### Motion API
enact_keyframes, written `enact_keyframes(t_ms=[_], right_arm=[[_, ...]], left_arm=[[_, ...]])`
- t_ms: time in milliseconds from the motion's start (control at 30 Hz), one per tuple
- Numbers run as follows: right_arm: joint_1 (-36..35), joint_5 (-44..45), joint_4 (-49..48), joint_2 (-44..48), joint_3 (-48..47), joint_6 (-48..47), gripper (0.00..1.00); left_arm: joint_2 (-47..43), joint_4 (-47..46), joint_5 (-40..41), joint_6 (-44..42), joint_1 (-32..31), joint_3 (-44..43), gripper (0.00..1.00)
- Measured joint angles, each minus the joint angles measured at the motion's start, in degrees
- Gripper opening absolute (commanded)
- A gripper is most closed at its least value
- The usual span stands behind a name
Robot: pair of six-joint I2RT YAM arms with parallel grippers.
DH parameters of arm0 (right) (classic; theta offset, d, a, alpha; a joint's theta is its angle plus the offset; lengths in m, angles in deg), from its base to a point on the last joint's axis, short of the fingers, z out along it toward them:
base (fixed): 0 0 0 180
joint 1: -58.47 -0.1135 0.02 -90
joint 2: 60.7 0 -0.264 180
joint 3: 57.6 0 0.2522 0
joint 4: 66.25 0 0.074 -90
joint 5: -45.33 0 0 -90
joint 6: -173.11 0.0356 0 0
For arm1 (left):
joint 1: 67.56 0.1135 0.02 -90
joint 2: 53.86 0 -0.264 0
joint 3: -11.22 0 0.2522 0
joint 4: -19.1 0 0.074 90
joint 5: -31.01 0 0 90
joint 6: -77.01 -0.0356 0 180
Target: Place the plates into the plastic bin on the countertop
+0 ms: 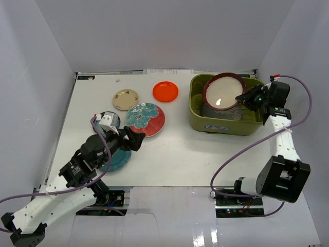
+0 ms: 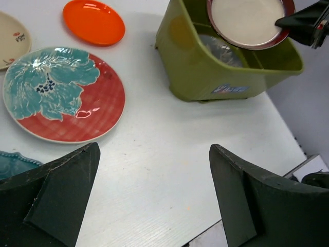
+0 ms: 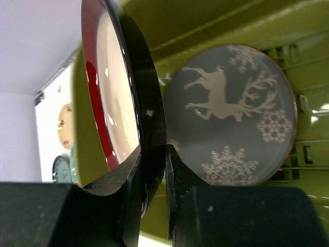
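Observation:
My right gripper (image 1: pixel 245 99) is shut on the rim of the red-rimmed cream plate (image 1: pixel 223 91) and holds it tilted over the olive-green plastic bin (image 1: pixel 198 114). In the right wrist view the plate's edge (image 3: pixel 146 92) sits between my fingers, with the grey deer plate (image 3: pixel 231 113) lying in the bin below. My left gripper (image 1: pixel 134 139) is open and empty over the white countertop (image 1: pixel 190 154), near the teal-and-red floral plate (image 1: pixel 146 119). The orange plate (image 1: pixel 165 91), tan plate (image 1: pixel 126 99), plain teal plate (image 1: pixel 115 160) and small teal patterned plate (image 1: pixel 114 120) lie on the countertop.
White walls enclose the countertop on the left, back and right. The bin (image 2: pixel 205 67) stands at the back right. My left arm partly covers the plain teal plate. Cables run from both arms at the near edge.

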Motion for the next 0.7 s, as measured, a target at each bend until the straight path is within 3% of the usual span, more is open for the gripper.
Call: enact_keyframes(t_ms=[367,467,567,600,633,667,700], right_arm=[[0.28,3.28,0.37,-12.48,0.17,-2.80,0.08],[0.28,4.85,0.83,-13.81,0.20,-3.87,0.12],[0.28,6.40,1.60,-14.16,0.20,-4.70,0.35],[0.31,6.60,1.57,-14.16,0.20,-4.81,0.51],[0.31,6.93,1.55,-14.16,0.17,-4.72,0.57],[0.31,7.08,1.51,-14.16,-0.02,-5.11,0.73],[0.31,7.76,1.88,-14.16,-0.48,-5.14,0.78]], left_arm=[[1.09,1.51,1.03,-3.04,0.39,0.42,0.98],[1.79,1.51,0.94,-3.28,0.98,0.42,0.98],[2.78,1.53,0.70,-3.45,1.73,0.42,0.98],[3.02,1.53,0.66,-3.45,1.92,0.42,0.98],[3.15,1.53,0.66,-3.45,2.08,0.42,0.98],[3.19,1.53,0.61,-3.45,2.19,0.42,0.98],[3.19,1.53,0.57,-3.45,2.25,0.42,0.98]])
